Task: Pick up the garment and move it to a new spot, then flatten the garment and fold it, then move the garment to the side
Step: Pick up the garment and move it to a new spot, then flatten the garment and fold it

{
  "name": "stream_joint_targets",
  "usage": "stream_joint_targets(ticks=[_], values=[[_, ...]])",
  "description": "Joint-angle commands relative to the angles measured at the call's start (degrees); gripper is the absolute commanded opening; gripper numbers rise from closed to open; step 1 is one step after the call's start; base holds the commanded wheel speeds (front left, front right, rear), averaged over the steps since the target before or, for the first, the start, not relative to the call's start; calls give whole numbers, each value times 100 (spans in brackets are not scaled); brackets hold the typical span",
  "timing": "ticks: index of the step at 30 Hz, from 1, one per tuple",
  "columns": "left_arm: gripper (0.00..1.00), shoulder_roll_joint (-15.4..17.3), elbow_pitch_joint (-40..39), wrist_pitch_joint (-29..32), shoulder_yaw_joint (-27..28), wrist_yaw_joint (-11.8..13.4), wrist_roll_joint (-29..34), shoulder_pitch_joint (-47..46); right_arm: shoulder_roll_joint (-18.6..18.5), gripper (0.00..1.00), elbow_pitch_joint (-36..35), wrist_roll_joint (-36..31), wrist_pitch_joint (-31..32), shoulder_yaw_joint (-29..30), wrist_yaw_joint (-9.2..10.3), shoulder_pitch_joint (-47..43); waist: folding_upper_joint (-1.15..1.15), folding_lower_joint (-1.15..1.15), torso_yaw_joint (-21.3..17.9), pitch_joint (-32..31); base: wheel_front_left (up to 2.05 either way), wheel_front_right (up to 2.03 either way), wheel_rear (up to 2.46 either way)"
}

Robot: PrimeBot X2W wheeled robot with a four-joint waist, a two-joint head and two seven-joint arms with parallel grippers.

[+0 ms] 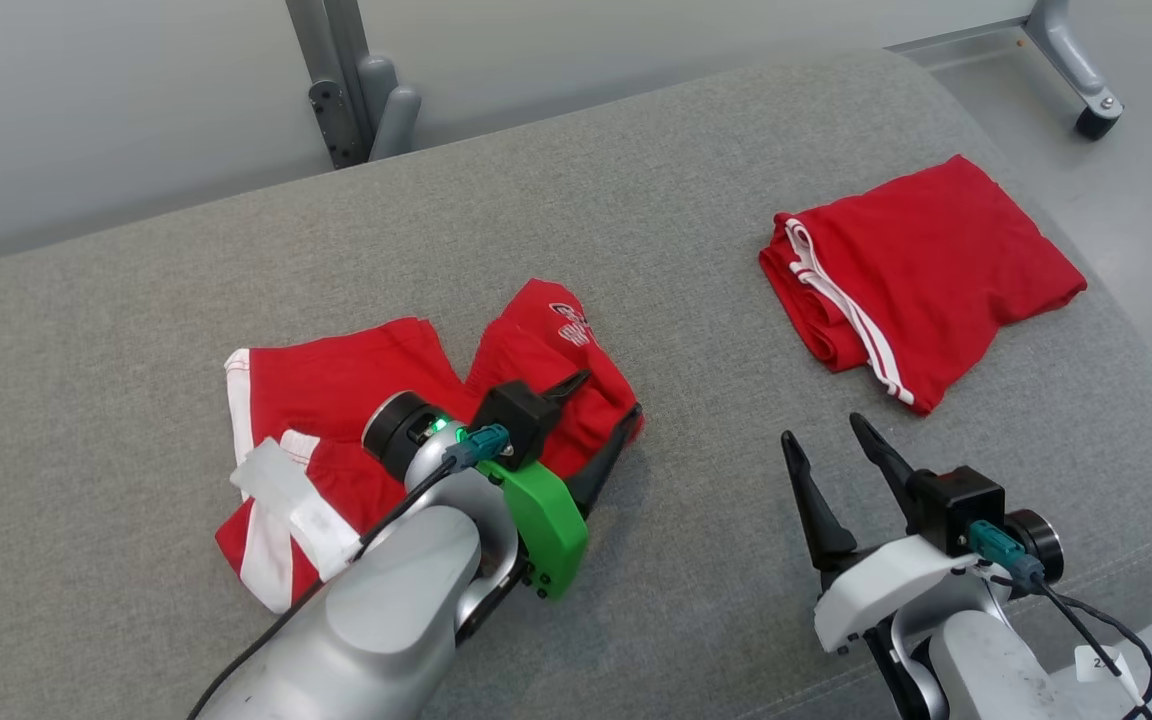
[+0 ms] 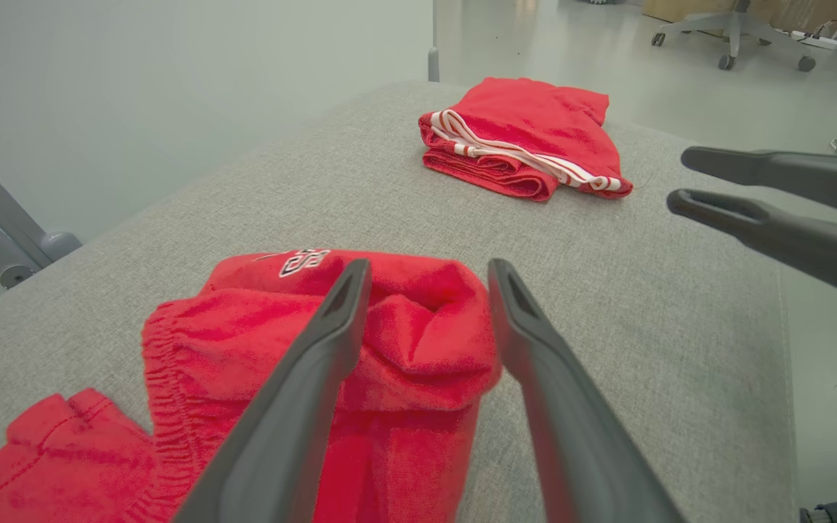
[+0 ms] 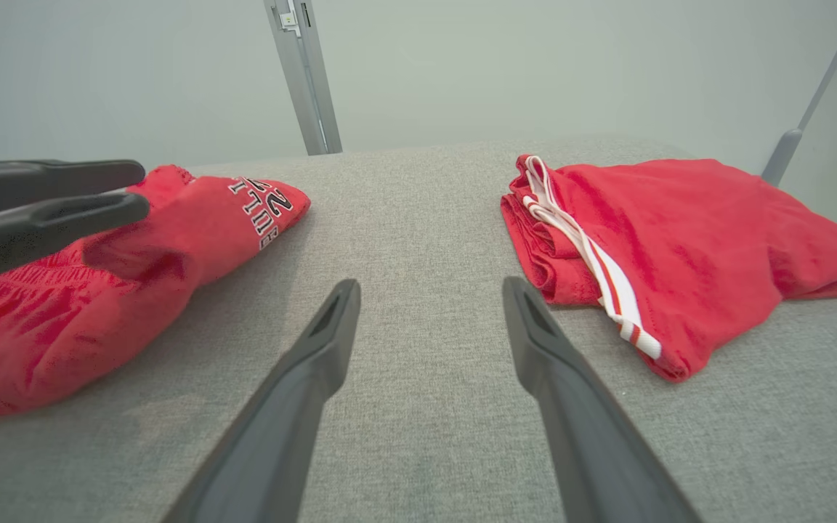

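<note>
L gripper point(image 1: 611, 393) is at the right end of the crumpled red garment point(image 1: 336, 390), fingers apart w/ a bunch of cloth between them, not pinched. R gripper point(image 1: 820, 428) is spread wide over the bare grey pad point(image 1: 636, 200), in the open strip between that garment and 1 folded red garment point(image 1: 926, 270) near the pad's rounded right edge. Black-and-white lettering point(image 1: 569, 325) on the crumpled one is too skewed to read. White tag point(image 1: 296, 505): nothing legible.
</note>
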State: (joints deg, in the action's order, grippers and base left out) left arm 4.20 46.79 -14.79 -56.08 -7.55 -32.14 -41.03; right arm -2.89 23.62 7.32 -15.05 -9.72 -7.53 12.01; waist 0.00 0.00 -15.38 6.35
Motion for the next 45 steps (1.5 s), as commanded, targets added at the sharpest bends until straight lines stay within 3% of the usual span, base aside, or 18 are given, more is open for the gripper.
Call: stream_joint_targets(ticks=[1, 12, 18, 32, 45], values=[[100, 4, -50, -50, 106, 16, 3, 29, -9, 100, -7, 36, -15, 19, 9, -34, 0, 0, 20, -55, 0, 0, 0], [100, 404, -1273, -39, 2123, 625, 631, 1550, -11, 100, -104, 137, -15, 24, 9, -255, 0, 0, 599, -522, 0, 0, 0], [100, 529, -1854, -40, 3178, 806, 1026, 2563, -11, 100, -171, 99, -15, 33, 9, -355, 0, 0, 783, -690, 0, 0, 0], [100, 70, -3087, -34, 4941, 706, 1958, 4581, -10, 100, -179, 31, -15, 149, 9, -710, 0, 0, 898, -886, 0, 0, 0], [100, -117, -3105, -34, 5292, 518, 2223, 4526, -8, 100, -152, -73, -15, -18, 9, -548, 0, 0, 1270, -707, 0, 0, 0]])
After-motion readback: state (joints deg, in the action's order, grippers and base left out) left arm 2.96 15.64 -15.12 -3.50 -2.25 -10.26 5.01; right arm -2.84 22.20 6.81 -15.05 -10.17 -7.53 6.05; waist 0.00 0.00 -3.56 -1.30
